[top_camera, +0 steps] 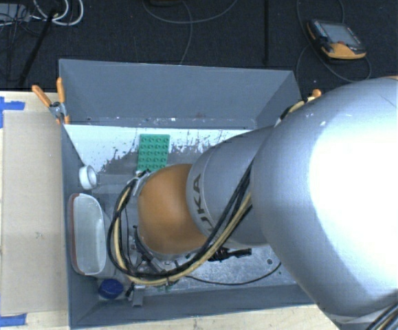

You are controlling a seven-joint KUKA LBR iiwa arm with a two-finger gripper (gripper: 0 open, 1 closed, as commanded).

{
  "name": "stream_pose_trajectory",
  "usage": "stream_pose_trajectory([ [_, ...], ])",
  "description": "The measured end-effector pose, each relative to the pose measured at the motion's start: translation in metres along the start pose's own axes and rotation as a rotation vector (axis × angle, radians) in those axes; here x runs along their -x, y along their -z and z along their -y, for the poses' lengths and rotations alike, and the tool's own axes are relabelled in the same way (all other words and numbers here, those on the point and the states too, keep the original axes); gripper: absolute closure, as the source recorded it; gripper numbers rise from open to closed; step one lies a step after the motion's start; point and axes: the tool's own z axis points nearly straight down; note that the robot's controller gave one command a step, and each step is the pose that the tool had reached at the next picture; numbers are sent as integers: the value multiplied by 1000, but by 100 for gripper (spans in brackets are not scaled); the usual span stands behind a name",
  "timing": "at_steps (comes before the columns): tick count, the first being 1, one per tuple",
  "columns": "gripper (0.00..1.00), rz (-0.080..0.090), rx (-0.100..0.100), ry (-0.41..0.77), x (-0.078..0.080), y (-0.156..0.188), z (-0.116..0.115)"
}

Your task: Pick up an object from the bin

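My gripper (141,260) is low in the bin's front left part, mostly hidden beneath the orange wrist cover and its cables. Just to its left lies a long translucent grey container (89,234), lengthwise along the bin's left wall. A small blue round cap (109,289) sits in the front left corner, close below the gripper. A white round cap (88,177) lies further back by the left wall. A green studded building plate (154,152) lies flat near the back wall, partly behind the orange cover.
The big silver arm comes in from the right and covers the bin's middle and right side. A black cable loop lies on the scratched floor at the front, under the arm.
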Motion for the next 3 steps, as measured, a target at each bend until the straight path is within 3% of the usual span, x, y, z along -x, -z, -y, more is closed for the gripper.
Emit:
stream_pose_trajectory([
  [1, 100, -2, 0, -8, 1, 3, 3],
  [2, 100, 9, 2, 139, 57, 220, -1],
  [3, 0, 0, 0, 140, 55, 215, 0],
])
